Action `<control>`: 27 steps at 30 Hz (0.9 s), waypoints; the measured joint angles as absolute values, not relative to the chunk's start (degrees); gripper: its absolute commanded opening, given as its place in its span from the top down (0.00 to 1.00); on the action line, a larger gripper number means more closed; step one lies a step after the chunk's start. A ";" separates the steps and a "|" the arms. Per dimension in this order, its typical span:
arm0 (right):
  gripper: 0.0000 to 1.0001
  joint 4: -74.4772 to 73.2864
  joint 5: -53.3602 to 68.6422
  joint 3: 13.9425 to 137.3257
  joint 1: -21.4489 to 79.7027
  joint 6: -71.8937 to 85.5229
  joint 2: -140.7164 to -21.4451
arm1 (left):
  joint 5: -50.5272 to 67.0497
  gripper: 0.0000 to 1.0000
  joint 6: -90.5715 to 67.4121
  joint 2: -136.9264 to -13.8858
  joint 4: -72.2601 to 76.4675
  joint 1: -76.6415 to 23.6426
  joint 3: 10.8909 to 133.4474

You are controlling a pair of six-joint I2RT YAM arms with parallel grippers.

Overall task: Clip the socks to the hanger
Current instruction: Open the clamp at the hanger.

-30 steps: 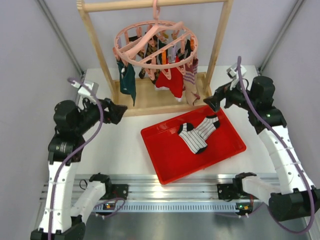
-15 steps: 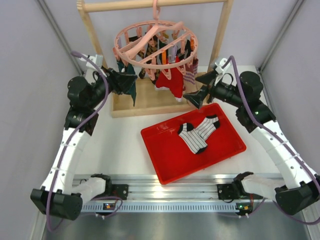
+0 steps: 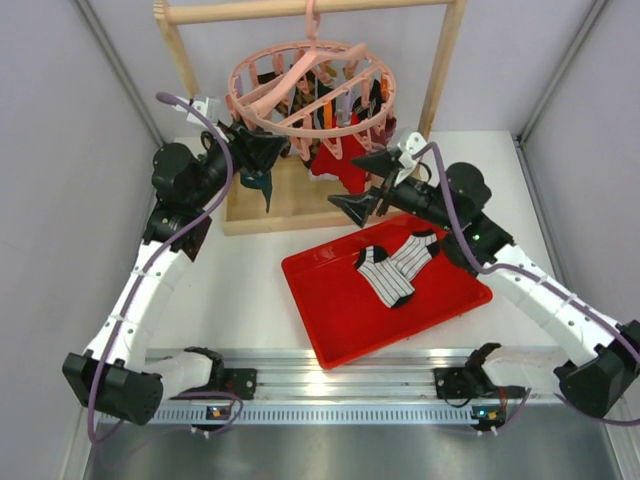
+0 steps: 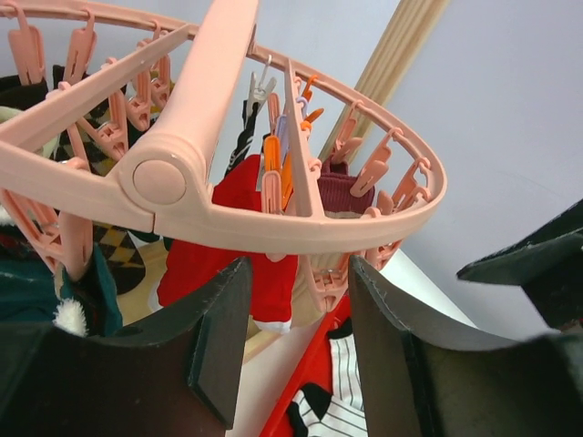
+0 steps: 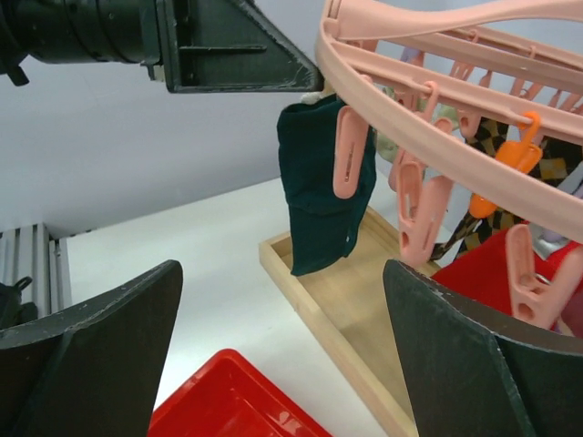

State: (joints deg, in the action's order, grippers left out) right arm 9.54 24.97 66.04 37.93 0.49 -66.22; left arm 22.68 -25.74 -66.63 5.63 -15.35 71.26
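Red tray (image 3: 340, 322) holds the socks (image 3: 395, 268). Our left gripper (image 3: 266, 150) is half open and right gripper (image 3: 350, 180) gapes wide beside the hanger (image 4: 159, 177), crowded with pegs (image 5: 349, 150).

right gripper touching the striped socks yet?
Apart. Top external view: the right gripper is open by the pink hanger, clear of the socks lying in the red tray.

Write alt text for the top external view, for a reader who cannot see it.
Both arms reach toward the round pink clip hanger hung on a wooden rack, with the left gripper half open and right gripper wide open, both empty, at its left and right. The white pinstriped socks lie unclipped in a red tray in front of the rack.
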 measured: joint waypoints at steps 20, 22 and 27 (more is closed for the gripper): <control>0.19 22.94 20.01 65.54 41.32 -3.55 -76.25 | 21.21 0.45 -27.68 -69.71 6.50 -16.71 71.31; 0.19 23.22 19.68 65.54 41.32 -3.81 -76.23 | 20.86 0.43 -27.99 -69.12 6.50 -16.71 70.72; 0.21 23.75 19.11 64.84 41.32 -4.12 -76.12 | 19.79 0.42 -28.42 -66.32 6.50 -16.71 69.67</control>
State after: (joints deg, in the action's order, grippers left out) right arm 23.75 19.11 64.84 41.32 -4.12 -76.12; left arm 19.79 -28.42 -66.32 6.50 -16.71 69.67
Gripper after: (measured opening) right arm 0.801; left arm 0.581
